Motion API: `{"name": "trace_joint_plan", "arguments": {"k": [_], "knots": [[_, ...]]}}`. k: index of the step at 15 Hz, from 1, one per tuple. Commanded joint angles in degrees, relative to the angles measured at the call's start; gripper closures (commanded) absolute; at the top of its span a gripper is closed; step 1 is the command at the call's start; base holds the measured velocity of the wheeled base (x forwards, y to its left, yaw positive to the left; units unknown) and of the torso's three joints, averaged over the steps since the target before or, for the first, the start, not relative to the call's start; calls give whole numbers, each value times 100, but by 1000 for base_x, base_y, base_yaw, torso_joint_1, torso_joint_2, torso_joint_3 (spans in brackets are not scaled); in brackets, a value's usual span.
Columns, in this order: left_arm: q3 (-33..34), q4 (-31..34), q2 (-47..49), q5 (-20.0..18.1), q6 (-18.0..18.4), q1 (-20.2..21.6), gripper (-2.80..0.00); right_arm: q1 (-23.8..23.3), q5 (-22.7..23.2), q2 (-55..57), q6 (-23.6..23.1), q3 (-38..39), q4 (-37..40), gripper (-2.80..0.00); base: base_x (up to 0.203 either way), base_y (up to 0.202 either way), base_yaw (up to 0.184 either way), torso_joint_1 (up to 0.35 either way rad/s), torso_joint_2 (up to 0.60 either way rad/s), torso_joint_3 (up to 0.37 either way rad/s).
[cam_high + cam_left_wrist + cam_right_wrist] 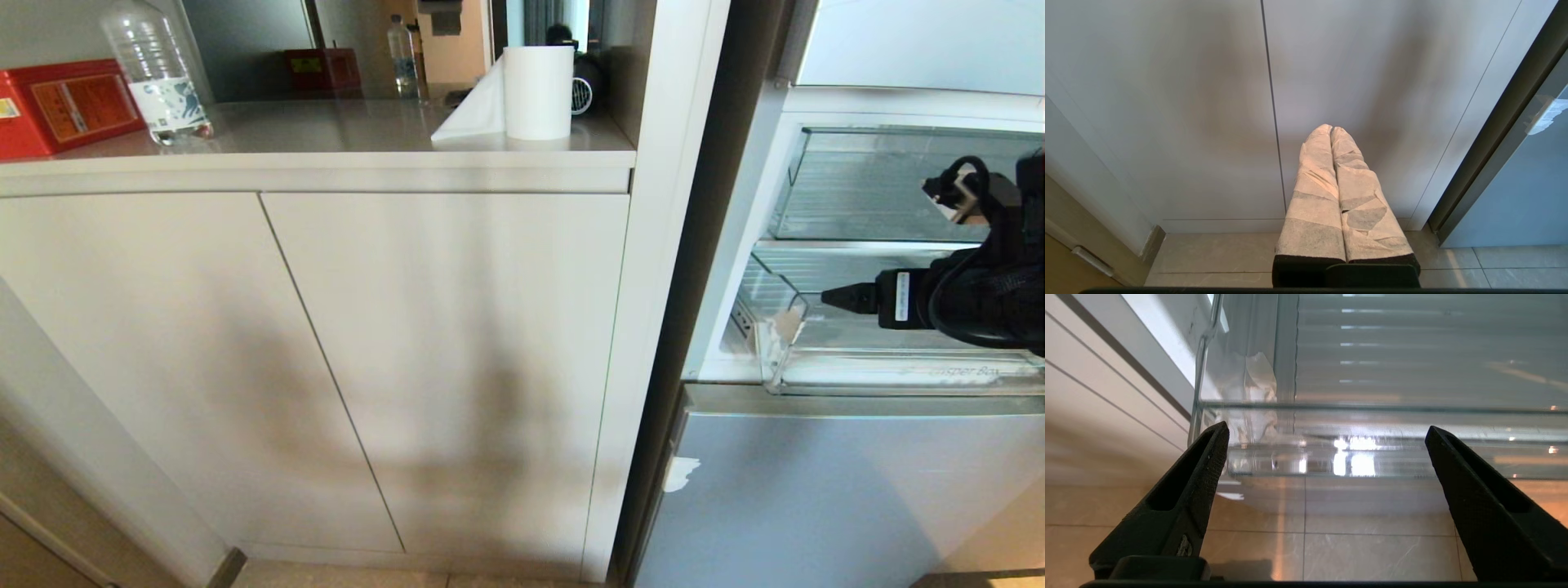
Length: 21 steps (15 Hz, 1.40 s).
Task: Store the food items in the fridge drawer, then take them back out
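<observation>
**Lining up on the drawer lip**

Our right hand [1327,435] stands wide and holds nothing, its two black fingers [1208,457] spread in front of the clear front lip of the fridge drawer [1372,428]. In the head view the hand [829,298] points across the drawer [857,371], near the front corner with the white patch [785,325]. We judge the step in hand to be taking hold of the drawer front, so we should bring both fingers square to the lip, one above and one below, before closing (clear plastic is slick, and a skewed bite may slip or rack the drawer). Then we pull or push straight along its runners.

No food item shows in any view; we cannot tell where it lies.

Our left hand [1331,130] is parked low before the white cabinet doors [1208,102], its wrapped fingers [1312,179] pressed together on nothing.
</observation>
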Motion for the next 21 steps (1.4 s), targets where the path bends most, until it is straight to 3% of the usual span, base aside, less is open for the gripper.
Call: {"name": "trace_joint_plan", "arguments": {"k": [1, 10, 16, 21], "knots": [[0, 0, 2, 0, -1, -4, 0, -33, 8, -64, 71, -74, -26, -280, 0, 0, 0, 0, 0, 0], [0, 0, 2, 0, -1, -3, 0, -225, -5, 864, 108, -757, 51, -280, 0, 0, 0, 0, 0, 0], [0, 0, 2, 0, -1, 5, 0, -275, 5, 32, 105, -1150, 1830, -280, 0, 0, 0, 0, 0, 0], [0, 0, 2, 0, -1, -2, 0, -375, 30, -594, 99, -1128, 2066, -280, 0, 0, 0, 0, 0, 0]]}}
